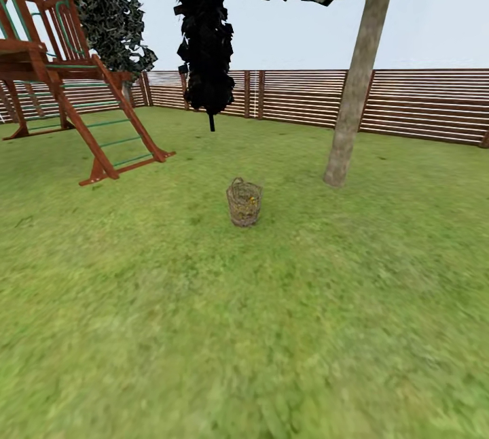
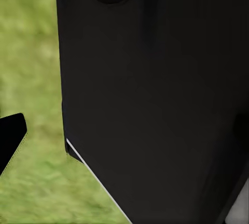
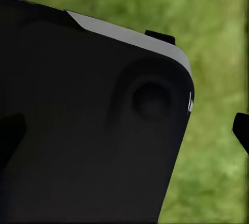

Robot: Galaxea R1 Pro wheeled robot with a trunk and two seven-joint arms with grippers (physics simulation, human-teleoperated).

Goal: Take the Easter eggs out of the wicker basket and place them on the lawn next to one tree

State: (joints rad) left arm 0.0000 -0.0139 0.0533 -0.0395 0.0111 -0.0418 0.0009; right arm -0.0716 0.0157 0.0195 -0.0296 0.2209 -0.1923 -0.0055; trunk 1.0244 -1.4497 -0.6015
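Small brown woven-twig wicker basket [image 1: 244, 202] sits far ahead, left of the pale-trunked tree [image 1: 353, 96]. Can't tell if my pincers are clenched. Rolling up too fast could tip it.

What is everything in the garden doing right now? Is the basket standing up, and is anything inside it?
wicker basket: upright on the grass, yellow showing inside.
Easter eggs: in the basket, too small to count.
tree: standing, trunk leaning a little, right of the basket and farther back.
play frame: standing at the left, ladder slanting to the grass.
fence: unbroken along the back.
lawn: flat green grass.
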